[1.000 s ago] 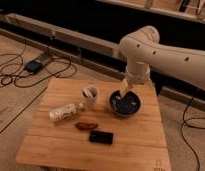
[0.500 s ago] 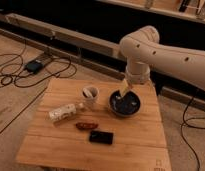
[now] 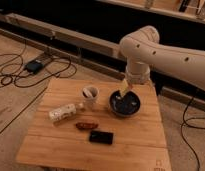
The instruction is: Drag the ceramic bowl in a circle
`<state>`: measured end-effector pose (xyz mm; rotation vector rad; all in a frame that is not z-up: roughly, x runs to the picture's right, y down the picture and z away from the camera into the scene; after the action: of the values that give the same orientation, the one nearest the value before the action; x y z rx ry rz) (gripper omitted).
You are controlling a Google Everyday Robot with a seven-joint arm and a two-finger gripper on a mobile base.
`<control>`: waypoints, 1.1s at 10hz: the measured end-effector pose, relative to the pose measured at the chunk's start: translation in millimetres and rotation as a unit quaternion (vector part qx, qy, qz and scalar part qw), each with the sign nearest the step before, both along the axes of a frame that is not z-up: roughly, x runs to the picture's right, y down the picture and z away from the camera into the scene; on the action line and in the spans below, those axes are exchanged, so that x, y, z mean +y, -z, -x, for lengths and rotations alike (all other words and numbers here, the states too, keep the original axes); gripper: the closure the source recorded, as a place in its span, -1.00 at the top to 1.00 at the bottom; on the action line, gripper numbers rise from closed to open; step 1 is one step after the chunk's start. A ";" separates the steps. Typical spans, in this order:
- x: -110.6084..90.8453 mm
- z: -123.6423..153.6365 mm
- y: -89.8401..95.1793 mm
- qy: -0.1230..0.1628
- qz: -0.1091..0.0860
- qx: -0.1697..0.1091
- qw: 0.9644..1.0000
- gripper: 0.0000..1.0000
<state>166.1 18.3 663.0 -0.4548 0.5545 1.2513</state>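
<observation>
The ceramic bowl [image 3: 127, 106], dark and round with pale flecks inside, sits on the right half of the wooden table [image 3: 138, 145]. My gripper [image 3: 124, 90] hangs from the big white arm [image 3: 146, 50] and reaches down toward the bowl with its yellowish tip. The jaws stand open and hold nothing that I can see. Whether the tip touches the rim cannot be told.
A white mug [image 3: 89, 96] stands just left of the bowl. A white bottle [image 3: 62, 113], a brown snack bar [image 3: 86, 125] and a flat black object [image 3: 101, 136] lie nearer the front. Cables and a black box [image 3: 33, 65] lie on the floor at left.
</observation>
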 end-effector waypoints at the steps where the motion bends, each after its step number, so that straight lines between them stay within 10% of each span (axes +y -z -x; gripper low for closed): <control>1: 5.1 5.7 -8.3 0.006 0.001 -0.019 1.000 0.60; 11: 95.9 54.2 -108.0 0.052 0.026 -0.133 0.989 0.60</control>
<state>111.9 114.2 771.0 -0.6196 0.3793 1.0577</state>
